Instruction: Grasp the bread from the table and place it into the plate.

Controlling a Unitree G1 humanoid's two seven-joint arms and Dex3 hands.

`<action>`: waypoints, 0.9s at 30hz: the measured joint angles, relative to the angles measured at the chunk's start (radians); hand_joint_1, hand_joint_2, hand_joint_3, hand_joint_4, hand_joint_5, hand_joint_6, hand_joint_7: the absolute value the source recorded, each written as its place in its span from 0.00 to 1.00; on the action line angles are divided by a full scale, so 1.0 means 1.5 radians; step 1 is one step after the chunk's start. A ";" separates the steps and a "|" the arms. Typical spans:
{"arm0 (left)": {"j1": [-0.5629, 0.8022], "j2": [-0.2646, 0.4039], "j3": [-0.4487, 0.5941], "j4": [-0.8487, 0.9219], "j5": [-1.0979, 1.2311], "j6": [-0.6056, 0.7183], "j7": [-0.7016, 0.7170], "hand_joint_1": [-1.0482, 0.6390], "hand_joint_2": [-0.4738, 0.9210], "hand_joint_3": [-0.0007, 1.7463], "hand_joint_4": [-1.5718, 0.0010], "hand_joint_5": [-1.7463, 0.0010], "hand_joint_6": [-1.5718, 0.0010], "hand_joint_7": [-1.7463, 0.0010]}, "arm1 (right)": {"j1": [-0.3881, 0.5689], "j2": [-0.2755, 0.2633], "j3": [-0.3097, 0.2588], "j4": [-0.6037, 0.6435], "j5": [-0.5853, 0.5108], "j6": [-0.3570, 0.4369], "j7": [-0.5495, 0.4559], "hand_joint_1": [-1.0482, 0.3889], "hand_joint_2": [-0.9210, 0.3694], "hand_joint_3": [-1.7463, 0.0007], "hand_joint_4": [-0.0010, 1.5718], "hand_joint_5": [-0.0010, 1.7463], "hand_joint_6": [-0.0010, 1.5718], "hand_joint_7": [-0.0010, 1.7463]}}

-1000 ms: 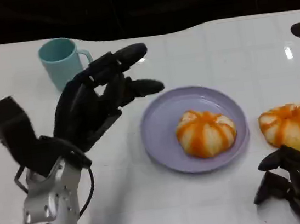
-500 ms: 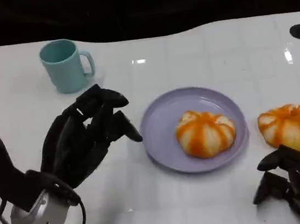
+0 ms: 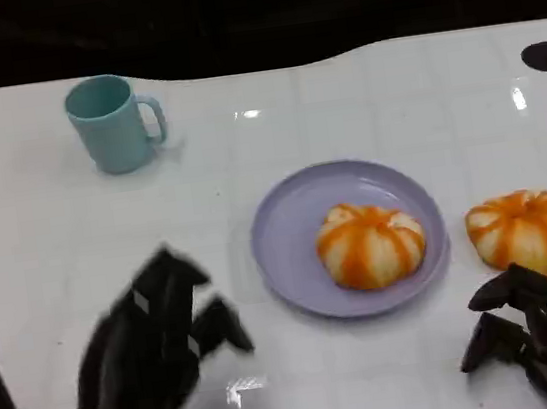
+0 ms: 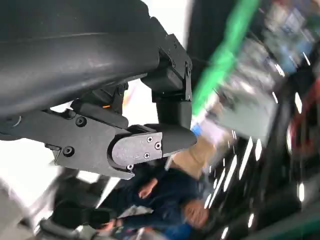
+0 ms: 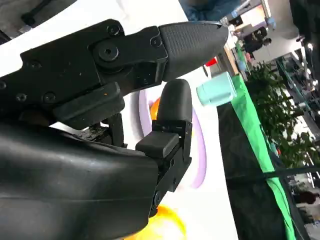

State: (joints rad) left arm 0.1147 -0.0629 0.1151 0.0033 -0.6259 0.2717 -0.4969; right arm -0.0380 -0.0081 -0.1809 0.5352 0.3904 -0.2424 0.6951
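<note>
A lilac plate [image 3: 295, 252] is seen near the middle of the white counter [image 3: 362, 112], and one orange-striped bread [image 3: 370, 243] lies inside it, toward its right half. A second bread [image 3: 523, 231] of the same kind rests on the counter just right of the plate, apart from its rim. A teal mug [image 3: 111, 122] stands upright at the far left, well apart from the plate, with its handle turned to the right.

The left hand [image 3: 147, 357] is seen blurred at the near left, well above the counter; its fingers [image 3: 219, 328] are mostly closed and nothing is held in them. The right hand [image 3: 533, 337] is seen at the near right corner, just near of the second bread and not touching it; its fingers [image 3: 492, 295] are partly curled, nothing is held, and whether they are closed cannot be told.

In the right wrist view the plate [image 5: 200, 165], the mug [image 5: 217, 90] and a patch of orange bread [image 5: 167, 227] are seen past the black fingers [image 5: 175, 105]. In the left wrist view a person [image 4: 165, 200] in dark blue is seen, blurred, beyond the hand's shell.
</note>
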 measured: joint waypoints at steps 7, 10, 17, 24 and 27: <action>0.017 -0.018 -0.003 -0.034 -0.007 0.002 0.006 0.30 1.00 0.23 0.46 0.00 0.63 0.00 | -0.001 0.000 0.001 0.000 -0.001 0.000 0.004 0.35 0.00 0.86 0.41 0.87 0.37 0.70; 0.016 -0.023 -0.007 -0.034 -0.007 -0.004 0.001 0.30 1.00 0.23 0.45 0.00 0.62 0.00 | 0.003 0.000 0.000 -0.001 -0.001 0.000 0.004 0.35 0.00 0.86 0.41 0.87 0.37 0.70; 0.015 -0.023 -0.004 -0.035 -0.007 -0.007 -0.003 0.30 1.00 0.23 0.46 0.00 0.63 0.00 | 0.004 0.000 0.002 -0.015 -0.004 0.000 -0.002 0.35 0.00 0.85 0.41 0.87 0.37 0.70; 0.012 -0.022 -0.002 -0.028 -0.009 -0.004 -0.004 0.31 1.00 0.19 0.47 0.00 0.64 0.00 | 0.009 0.000 0.002 -0.011 -0.004 -0.001 -0.004 0.35 0.00 0.86 0.41 0.87 0.37 0.70; 0.012 -0.022 -0.002 -0.026 -0.009 -0.003 -0.005 0.30 1.00 0.19 0.47 0.00 0.64 0.00 | 0.009 0.000 0.001 -0.011 -0.004 -0.001 -0.003 0.35 0.00 0.86 0.41 0.88 0.37 0.70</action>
State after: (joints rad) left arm 0.1324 -0.0954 0.1122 -0.0352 -0.6389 0.2670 -0.5037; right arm -0.0239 -0.0081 -0.1793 0.5192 0.3846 -0.2443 0.6912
